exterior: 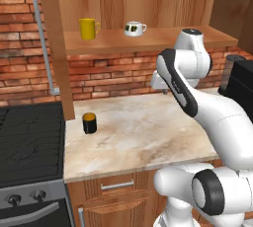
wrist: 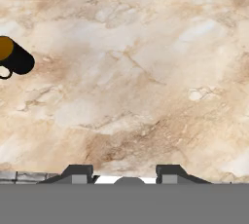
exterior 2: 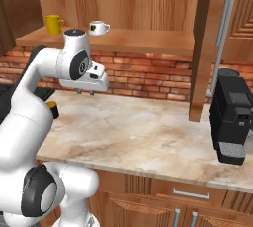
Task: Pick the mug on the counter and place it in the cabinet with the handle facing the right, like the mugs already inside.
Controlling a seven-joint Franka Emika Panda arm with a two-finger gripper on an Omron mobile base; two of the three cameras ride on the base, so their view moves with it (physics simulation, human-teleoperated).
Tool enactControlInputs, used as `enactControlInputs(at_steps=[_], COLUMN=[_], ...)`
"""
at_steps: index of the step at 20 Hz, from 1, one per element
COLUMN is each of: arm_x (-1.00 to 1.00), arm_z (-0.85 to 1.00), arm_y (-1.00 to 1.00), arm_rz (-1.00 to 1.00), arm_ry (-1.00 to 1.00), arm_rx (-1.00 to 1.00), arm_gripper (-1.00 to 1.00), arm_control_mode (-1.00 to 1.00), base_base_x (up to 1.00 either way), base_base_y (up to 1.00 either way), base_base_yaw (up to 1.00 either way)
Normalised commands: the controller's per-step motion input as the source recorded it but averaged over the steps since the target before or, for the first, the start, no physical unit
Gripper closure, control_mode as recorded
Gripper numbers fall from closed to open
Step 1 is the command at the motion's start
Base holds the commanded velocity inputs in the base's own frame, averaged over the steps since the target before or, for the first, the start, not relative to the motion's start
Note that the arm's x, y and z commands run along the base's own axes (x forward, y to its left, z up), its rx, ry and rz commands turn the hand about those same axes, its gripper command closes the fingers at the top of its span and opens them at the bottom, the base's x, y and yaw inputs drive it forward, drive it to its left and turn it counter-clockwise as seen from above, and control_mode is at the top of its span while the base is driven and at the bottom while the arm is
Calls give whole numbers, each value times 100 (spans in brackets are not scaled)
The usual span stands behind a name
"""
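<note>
The counter point(exterior: 148, 132) spreads widest before me, a beige marbled slab running from the black stove point(exterior: 29, 142) on my left to the black coffee machine point(exterior 2: 232, 117) on my right, with wooden drawers point(exterior: 118, 191) and metal pulls under its front edge. Above it hangs the cabinet point(exterior: 148, 4), brown wood with its door swung open at the left, the long grey bar handle point(exterior: 44, 43) running down that door. A red brick wall point(exterior: 113, 73) fills the gap between shelf and counter.

On the cabinet shelf stand the yellow mug point(exterior: 88, 28) and, just to its right, the squat white mug point(exterior: 133, 28) with dark marks, both with handles pointing right.

My claw point(exterior 2: 85, 92) hangs above the middle of the counter, pointing down at bare stone, well apart from the mug. In the hand view my two fingertips point(wrist: 78, 173) stand spread with an empty gap between them, pinching nothing.

The mug point(exterior: 89, 123) sits upright on the counter near its left end, close to the cabinet door's lower edge, black outside and yellow-orange inside. In the hand view it lies at the left edge point(wrist: 14, 58), with its small loop handle point(wrist: 5, 74) partly cut off by the frame.
</note>
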Motion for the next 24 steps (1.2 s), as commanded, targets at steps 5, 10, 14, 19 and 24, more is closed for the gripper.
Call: enactControlInputs(at_steps=[5,10,14,19,24], arm_x=[-5,9,24,29,32], arm_z=[-4,-10,-17,-26,-40], arm_y=[29,56,64,69,68], arm_rz=[-4,-12,-16,-17,-15], arm_ry=[0,0,-1,0,0], arm_rx=[0,0,0,0,0], arm_gripper=[-100,-100,-100,-100,-100], arm_control_mode=[-100,-100,-100,-100,-100], base_base_x=[0,0,0,0,0], base_base_y=[0,0,0,0,0], base_base_yaw=[0,0,0,0,0])
